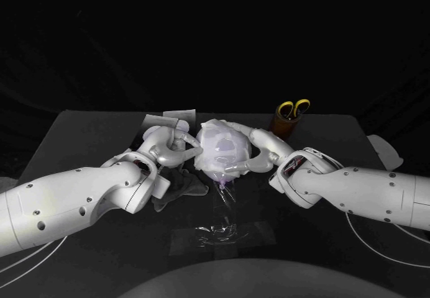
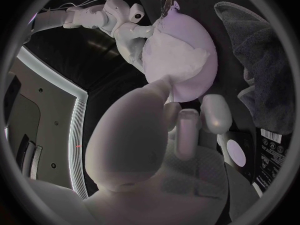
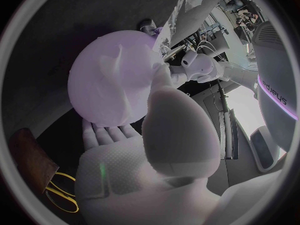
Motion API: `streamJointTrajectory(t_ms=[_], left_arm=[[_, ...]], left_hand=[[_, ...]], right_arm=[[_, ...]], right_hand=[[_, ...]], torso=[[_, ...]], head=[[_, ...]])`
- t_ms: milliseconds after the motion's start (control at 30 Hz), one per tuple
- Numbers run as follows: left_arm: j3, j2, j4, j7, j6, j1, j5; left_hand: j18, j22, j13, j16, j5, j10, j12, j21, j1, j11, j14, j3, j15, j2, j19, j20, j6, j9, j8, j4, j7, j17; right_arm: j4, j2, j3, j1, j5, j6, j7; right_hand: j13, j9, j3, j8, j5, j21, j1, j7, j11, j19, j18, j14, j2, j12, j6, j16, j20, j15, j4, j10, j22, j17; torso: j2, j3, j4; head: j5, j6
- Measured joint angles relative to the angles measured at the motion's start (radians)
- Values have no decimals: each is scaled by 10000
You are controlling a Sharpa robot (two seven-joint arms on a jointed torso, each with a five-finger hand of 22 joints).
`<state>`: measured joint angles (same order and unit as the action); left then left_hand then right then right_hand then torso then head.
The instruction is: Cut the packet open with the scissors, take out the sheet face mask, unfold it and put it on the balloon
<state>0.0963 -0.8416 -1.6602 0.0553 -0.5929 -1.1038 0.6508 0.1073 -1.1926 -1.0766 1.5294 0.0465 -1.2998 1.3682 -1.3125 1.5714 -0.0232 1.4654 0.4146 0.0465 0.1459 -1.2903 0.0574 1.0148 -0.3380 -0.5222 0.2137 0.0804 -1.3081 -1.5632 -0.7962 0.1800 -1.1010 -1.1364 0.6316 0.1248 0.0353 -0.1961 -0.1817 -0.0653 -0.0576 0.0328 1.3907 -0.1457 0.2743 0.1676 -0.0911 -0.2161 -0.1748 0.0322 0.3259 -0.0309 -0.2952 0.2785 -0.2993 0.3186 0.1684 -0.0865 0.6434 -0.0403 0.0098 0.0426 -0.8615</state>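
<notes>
I see the balloon standing at the middle of the bench, tied down with clear tape, with the white sheet face mask draped over its upper side and clinging to it. The left robot hand is against the balloon's side, its fingertips touching the edge of the mask. I cannot tell whether it pinches the sheet or only presses on it. The right robot hand grips the balloon from the opposite side, the thumb laid on one part of the curve and the other fingers spread beneath it, so the balloon sits between them. A dark cloth lies crumpled on the bench just under the left wrist. The scissors stand handles up in a brown cup at the far side, well apart from both hands. Two pale flat pieces lie at the far edge behind the left robot hand; I cannot tell what they are.
</notes>
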Motion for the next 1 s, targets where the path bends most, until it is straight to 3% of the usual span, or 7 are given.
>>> streamJointTrajectory(t_ms=[200, 500, 533, 900, 933, 967, 1000], left_arm=[[0, -55, -4, 182, -133, 0, -163], [-4, -209, 11, 241, -237, 0, -416], [-4, -225, 11, 238, -238, 0, -440], [-4, -351, 16, 78, -229, 0, -627], [-3, -354, 18, 65, -226, 0, -649], [-3, -354, 18, 61, -220, 0, -669], [-3, -353, 17, 60, -210, 0, -693]], left_hand=[[-4, -87, -158, 39, -1, -124, 0, -102, -199, -18, 0, 677, 0, 220, -36, -36, 0, -1, -38, -122, 0, 0], [-5, -199, -257, 39, 38, -288, -128, -192, -973, 38, 1, 2524, -1, 847, -36, -37, -151, -3, -437, -664, 105, 4], [-5, -199, -248, 39, 68, -318, -128, -191, -1169, 68, 1, 2783, -1, 914, -36, -37, -190, -409, -489, -778, 68, 5], [-6, -199, -218, 38, 73, -378, -240, -191, -1655, 120, 0, 3334, -2, 976, -34, -36, -280, -653, -639, -1157, 86, 7], [-6, -181, -105, 9, 73, -366, -314, -191, -1723, 127, 0, 3397, -2, 958, -34, -36, -358, -673, -639, -1187, 84, 7], [-6, -71, 500, -10, 73, -11, -671, -143, -1899, 155, -3, 3446, -3, 953, 52, -34, -510, -1346, -639, -1185, 77, 7], [-7, 70, 1013, -51, 76, 322, -977, -52, -2013, 147, -5, 3411, -3, 941, 185, -22, -600, -1510, -639, -1149, 81, 6]], right_arm=[[-5, 2, 0, 0, 1, -2, 0], [-13, -7, 0, 0, 1, -7, 5], [-13, -7, 0, 0, 1, -7, 5], [-6, -11, 0, 1, 0, -13, 6], [-6, -11, 0, 1, 0, -14, 5], [-6, -11, 0, 1, 0, -15, 5], [-6, -11, 0, 1, 0, -15, 5]], right_hand=[[-1, 1, 0, 2, 0, 0, 0, 0, -2, 0, 0, 0, 0, -4, -1, 0, 0, 0, 0, -1, 1, 0], [-4, 8, 56, 3, 0, 0, 0, 0, -6, 38, 0, 0, 0, -24, -1, 0, 38, 0, 0, -5, 2, 8], [-5, 9, 56, 4, 0, 0, 0, 1, -6, 38, 0, 0, 0, -24, -1, 0, 38, 0, 0, -5, 2, 8], [-11, 3, 56, 22, 0, 0, 41, 1, -7, 38, 1, 0, 41, -26, -2, 0, 37, 0, 0, -7, -6, 7], [-10, 3, 56, 22, 0, 0, 41, 1, -7, 38, 0, 0, 41, -26, -2, 0, 38, 0, 0, -7, -6, 7], [-8, 3, 56, 22, 1, 0, 41, 1, -7, 38, 0, 0, 41, -26, -2, 0, 38, 0, 0, -7, -6, 7], [-5, 3, 56, 22, 0, 0, 41, 1, -7, 38, 0, 0, 41, -26, -3, 0, 38, 0, 0, -7, -6, 7]], torso=[[0, 0, -5], [-2, 0, -6], [-2, 0, -5], [-4, 0, -1], [-4, 0, -1], [-4, 0, -1], [-4, 0, -1]], head=[[-9, 10], [-12, 20], [-11, 20], [-7, 21], [-9, 21], [-10, 22], [-13, 26]])
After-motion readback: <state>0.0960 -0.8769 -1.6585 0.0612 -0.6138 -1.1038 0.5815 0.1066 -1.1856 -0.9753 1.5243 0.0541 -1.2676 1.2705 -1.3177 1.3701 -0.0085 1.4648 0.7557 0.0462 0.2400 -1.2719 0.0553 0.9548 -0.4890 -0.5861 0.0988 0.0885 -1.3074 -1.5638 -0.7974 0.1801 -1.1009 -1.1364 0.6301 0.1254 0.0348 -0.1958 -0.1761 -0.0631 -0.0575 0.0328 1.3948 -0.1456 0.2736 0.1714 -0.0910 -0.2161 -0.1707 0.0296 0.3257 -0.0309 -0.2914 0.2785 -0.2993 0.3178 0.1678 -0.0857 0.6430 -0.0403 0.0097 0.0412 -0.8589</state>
